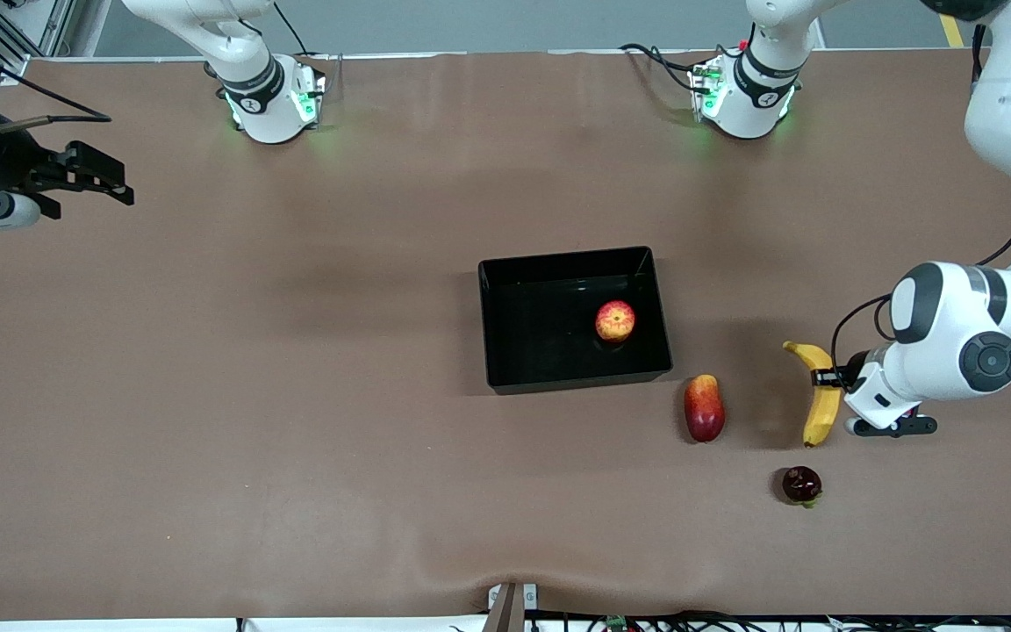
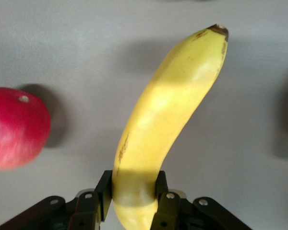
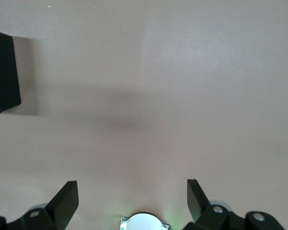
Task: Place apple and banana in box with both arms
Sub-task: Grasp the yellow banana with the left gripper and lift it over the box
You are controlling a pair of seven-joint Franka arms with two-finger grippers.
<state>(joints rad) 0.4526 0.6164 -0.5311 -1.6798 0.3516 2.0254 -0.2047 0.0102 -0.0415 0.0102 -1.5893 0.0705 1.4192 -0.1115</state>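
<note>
The yellow banana point(image 1: 819, 391) is held up over the brown table, toward the left arm's end from the box. My left gripper point(image 1: 826, 379) is shut on its middle. In the left wrist view both black fingers point(image 2: 104, 191) press the sides of the banana point(image 2: 168, 120). The apple point(image 1: 615, 320), red with yellow streaks, sits inside the black box point(image 1: 580, 377) at the table's middle. Over the right arm's end of the table my right gripper point(image 1: 111, 180) waits open and holds nothing; the right wrist view shows this gripper point(image 3: 133, 199) above bare table, with a corner of the box point(image 3: 2, 72) in sight.
An oval red-and-yellow fruit point(image 1: 704, 408) lies between the box and the banana, and the left wrist view catches another fruit point(image 2: 14, 127), a round red one. A small dark red fruit point(image 1: 801, 484) lies nearer the front camera than the banana. The arm bases point(image 1: 268, 101) stand along the table's edge.
</note>
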